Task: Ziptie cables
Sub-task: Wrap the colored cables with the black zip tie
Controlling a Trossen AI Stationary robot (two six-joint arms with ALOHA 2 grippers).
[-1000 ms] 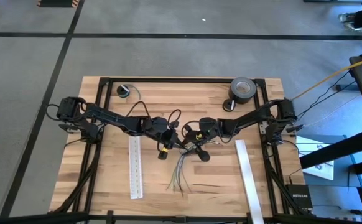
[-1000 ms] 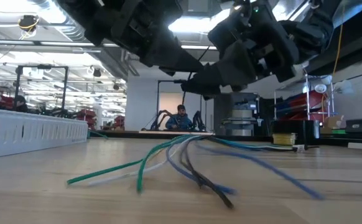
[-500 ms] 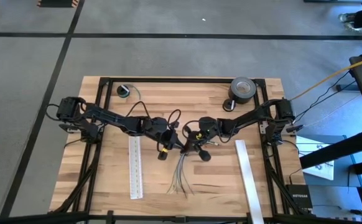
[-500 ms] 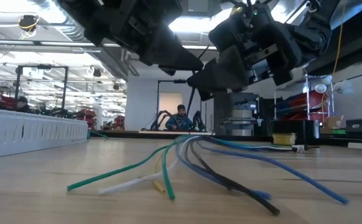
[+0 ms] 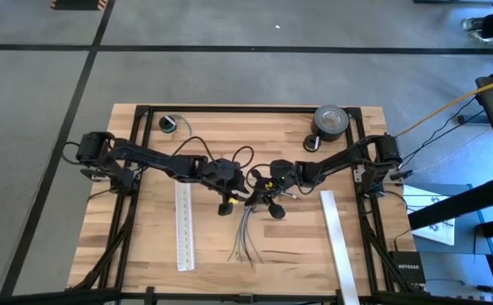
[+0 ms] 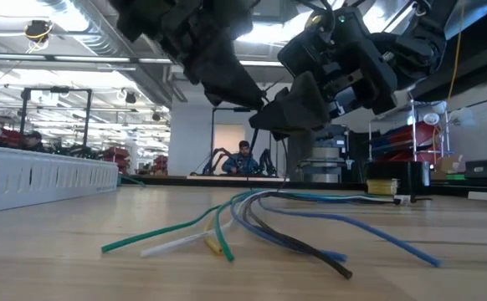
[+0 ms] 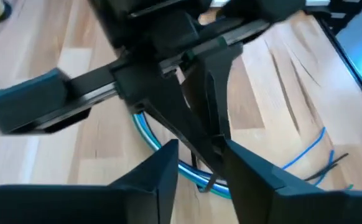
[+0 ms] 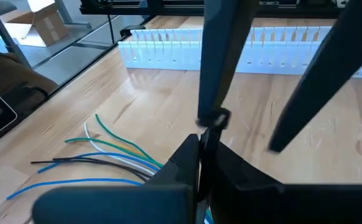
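- Right tool (image 5: 259, 196) clamped shut on the ziptie (image 8: 213, 118) above the cables (image 5: 245, 235), steadying it for tightening.
- Left tool (image 7: 199, 163) part-open at the ziptie; grip uncertain.
- Loose ends fan across tabletop (image 5: 297, 254).

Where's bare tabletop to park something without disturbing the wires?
Free: the wood between the tape roll and the small coil along the far edge, and the near strip between the left white strip and the cables. Crowded: table centre, where the left gripper and right gripper meet over the cables' gathered end.
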